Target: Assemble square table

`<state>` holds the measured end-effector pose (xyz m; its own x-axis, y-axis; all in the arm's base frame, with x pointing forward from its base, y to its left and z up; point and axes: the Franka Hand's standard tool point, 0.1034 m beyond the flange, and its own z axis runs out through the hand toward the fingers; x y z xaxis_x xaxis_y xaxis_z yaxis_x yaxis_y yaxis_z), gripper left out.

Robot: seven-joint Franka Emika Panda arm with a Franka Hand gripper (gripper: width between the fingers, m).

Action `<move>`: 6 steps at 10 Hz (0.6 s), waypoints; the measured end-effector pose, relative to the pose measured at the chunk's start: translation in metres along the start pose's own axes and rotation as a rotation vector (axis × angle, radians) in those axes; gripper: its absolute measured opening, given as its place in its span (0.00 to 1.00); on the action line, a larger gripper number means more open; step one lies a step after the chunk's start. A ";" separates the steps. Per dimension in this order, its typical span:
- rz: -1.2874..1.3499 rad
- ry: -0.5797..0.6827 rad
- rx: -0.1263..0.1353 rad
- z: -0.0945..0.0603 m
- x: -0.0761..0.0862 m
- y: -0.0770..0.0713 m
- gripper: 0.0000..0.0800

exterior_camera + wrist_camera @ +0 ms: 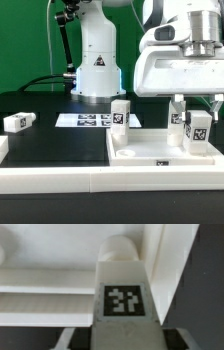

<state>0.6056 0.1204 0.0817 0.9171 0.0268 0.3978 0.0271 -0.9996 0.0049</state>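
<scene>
1 leg (197, 128), upright, clamped in the pincer (196, 106). 1 square tabletop (150, 150), flat, directly beneath. The leg's long axis points down toward its corner.

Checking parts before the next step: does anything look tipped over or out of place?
The far leg lies on its side at the exterior view's left, apart from the tabletop, while the standing leg is upright by the marker board. The tool grips the gripped leg squarely. No damage shows.
</scene>
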 end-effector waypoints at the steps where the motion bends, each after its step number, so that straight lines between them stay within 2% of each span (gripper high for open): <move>1: 0.000 0.014 0.000 0.001 0.001 0.000 0.36; 4: 0.000 0.015 0.000 0.001 0.001 0.000 0.37; 5: 0.000 0.015 0.000 0.001 0.001 0.000 0.64; 6: 0.000 0.015 0.000 0.001 0.001 0.000 0.64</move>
<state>0.6067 0.1200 0.0815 0.9112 0.0270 0.4111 0.0272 -0.9996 0.0054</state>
